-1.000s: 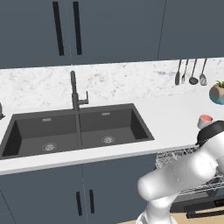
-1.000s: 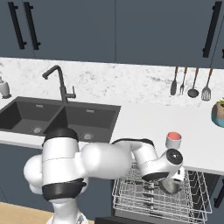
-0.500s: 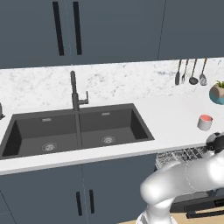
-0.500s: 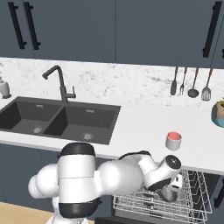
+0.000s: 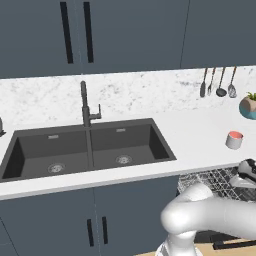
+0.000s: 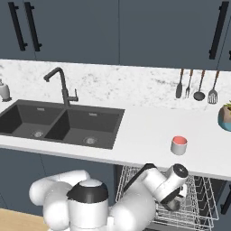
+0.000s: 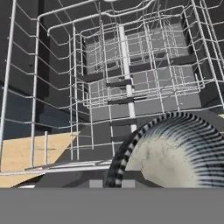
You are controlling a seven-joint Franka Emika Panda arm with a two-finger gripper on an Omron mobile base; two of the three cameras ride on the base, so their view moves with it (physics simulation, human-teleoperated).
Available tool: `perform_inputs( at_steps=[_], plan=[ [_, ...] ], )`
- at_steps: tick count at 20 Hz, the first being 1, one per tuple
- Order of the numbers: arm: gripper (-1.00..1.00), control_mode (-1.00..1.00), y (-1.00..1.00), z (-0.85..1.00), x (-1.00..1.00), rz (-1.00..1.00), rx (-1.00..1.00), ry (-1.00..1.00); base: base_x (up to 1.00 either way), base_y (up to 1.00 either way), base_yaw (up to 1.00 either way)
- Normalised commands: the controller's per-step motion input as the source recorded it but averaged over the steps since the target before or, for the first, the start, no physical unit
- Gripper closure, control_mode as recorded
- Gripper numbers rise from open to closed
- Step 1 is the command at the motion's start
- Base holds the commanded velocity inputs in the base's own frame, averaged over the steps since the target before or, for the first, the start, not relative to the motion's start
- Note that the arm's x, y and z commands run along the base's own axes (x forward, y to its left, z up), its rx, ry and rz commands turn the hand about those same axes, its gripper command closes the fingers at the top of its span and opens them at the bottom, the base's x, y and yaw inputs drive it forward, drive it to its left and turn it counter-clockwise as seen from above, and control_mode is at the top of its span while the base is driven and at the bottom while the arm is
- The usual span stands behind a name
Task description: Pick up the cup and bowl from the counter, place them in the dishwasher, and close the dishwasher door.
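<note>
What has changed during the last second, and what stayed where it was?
The arm swung lower and to the right, carrying the gripper with the bowl down over the dishwasher rack. Its jaws remained shut on the bowl. The cup stayed on the counter, untouched.

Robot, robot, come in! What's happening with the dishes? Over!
Gripper shut on striped round bowl, over silver wire dishwasher rack. Small grey red-rimmed cup waiting on white marble counter. Nothing blocking.
</note>
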Motion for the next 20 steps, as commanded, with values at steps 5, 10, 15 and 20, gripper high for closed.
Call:
perform_inputs(
  at_steps=[5,10,15,20],
  plan=[
    [1.0,-1.0,0.0,-0.03,0.0,0.0,0.09,-0.01,0.0,0.0,0.0],
    [1.0,-1.0,0.0,-0.03,0.02,0.0,0.03,0.0,0.0,0.0,0.0],
    [1.0,-1.0,0.0,0.0,0.22,0.0,0.0,0.0,0.0,0.0,0.0],
    [1.0,-1.0,0.0,-0.05,0.16,0.0,0.0,0.0,0.0,0.0,0.0]
  ],
)
